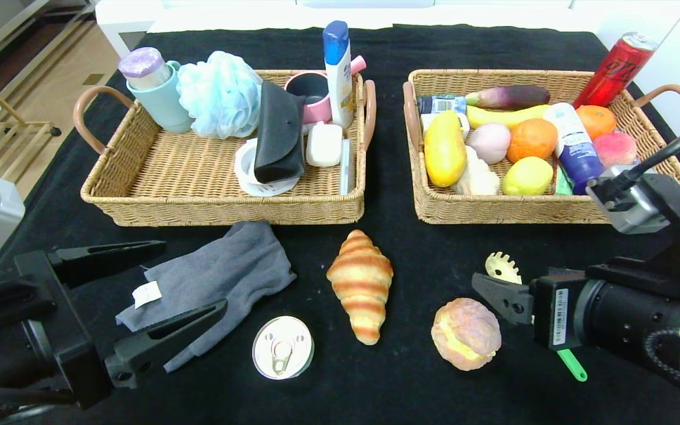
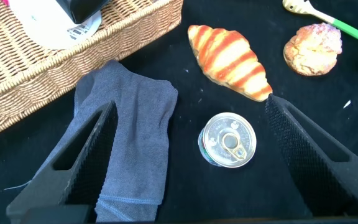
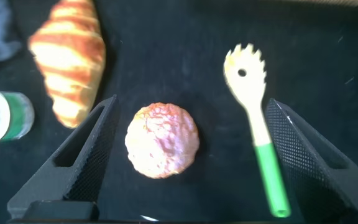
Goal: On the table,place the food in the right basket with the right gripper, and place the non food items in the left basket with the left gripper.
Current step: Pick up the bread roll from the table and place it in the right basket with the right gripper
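Right gripper (image 3: 185, 155) wide, empty, over round pinkish-yellow bun (image 1: 466, 333) on black bench (image 1: 411, 383) | I'd centre, descend, close gently | left gripper (image 1: 157, 295) wide over grey cloth (image 1: 216, 277).

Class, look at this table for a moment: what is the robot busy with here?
It is sorting. The left basket holds non-food, the right basket mostly food. Still on the table: a grey cloth, a can, a croissant, a bun and a pasta spoon. The open left end effector hovers over the cloth; the open right end effector straddles the bun and spoon. Nothing is held.
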